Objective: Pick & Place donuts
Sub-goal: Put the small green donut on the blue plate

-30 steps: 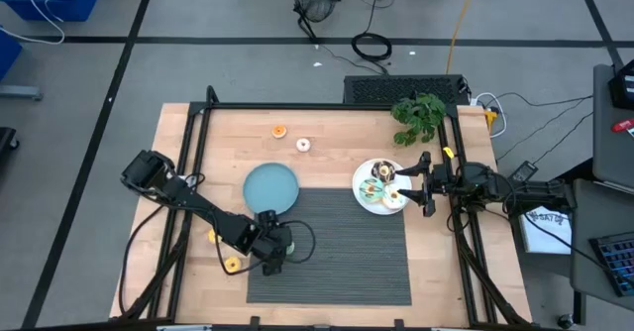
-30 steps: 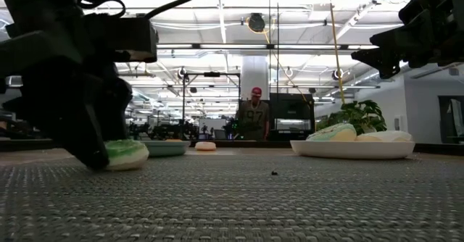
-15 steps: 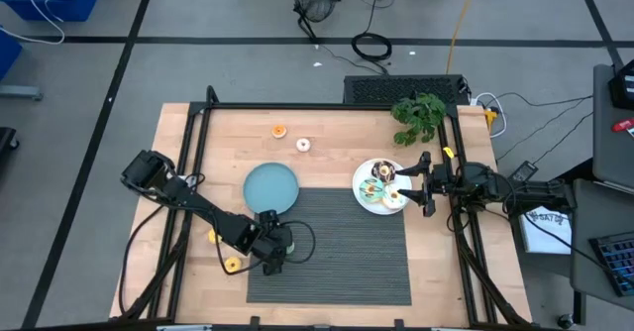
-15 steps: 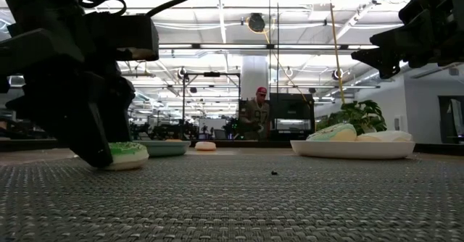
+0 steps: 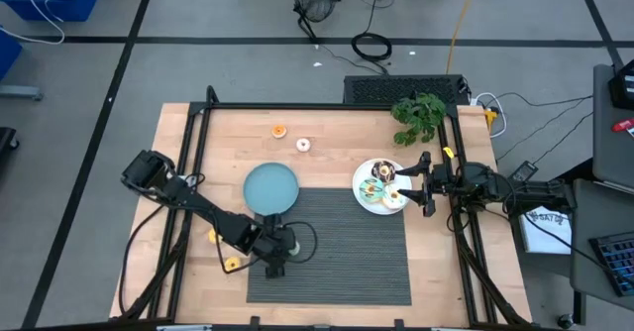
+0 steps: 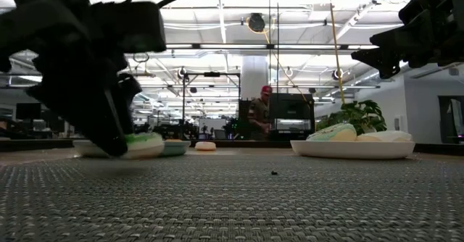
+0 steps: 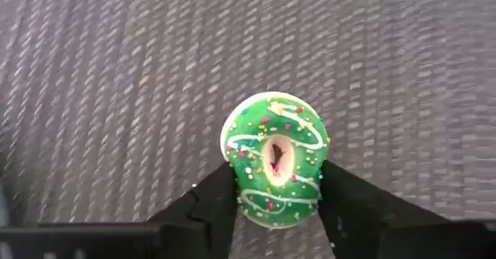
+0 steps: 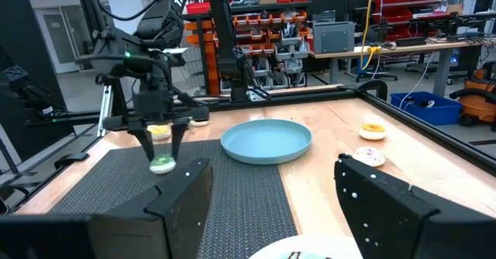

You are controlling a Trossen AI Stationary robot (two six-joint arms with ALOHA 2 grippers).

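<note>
Your left tool (image 5: 274, 263) is low over the grey mat (image 5: 347, 262), in the lower left of the overhead picture, and its two fingers (image 7: 209, 201) are pinching a green donut (image 7: 273, 159) with white squiggles and sprinkles. In the left wrist picture the donut sits squarely between the dark fingers with the woven mat behind it. From table height the donut (image 6: 143, 145) appears at the left of the frame, close to the mat; you cannot tell whether it touches the surface.

Your right tool (image 5: 414, 183) waits at the right edge of the table (image 5: 337, 133), just beside the white plate (image 5: 363, 194), its fingers spread apart. That plate carries several donuts, among them a mint one (image 6: 332, 132) seen at table height.

The teal plate (image 5: 270, 186) lies just above the mat's upper left corner. Higher on the wood are an orange donut (image 5: 279, 130) and a white donut (image 5: 303, 144), near each other. Two yellow donuts lie on the wood left of the mat: one (image 5: 232, 265) beside your left arm, another (image 5: 211, 237) a little above it.

A potted plant (image 5: 419, 115) stands at the table's upper right. A person (image 6: 261, 111) shows in the room beyond.
</note>
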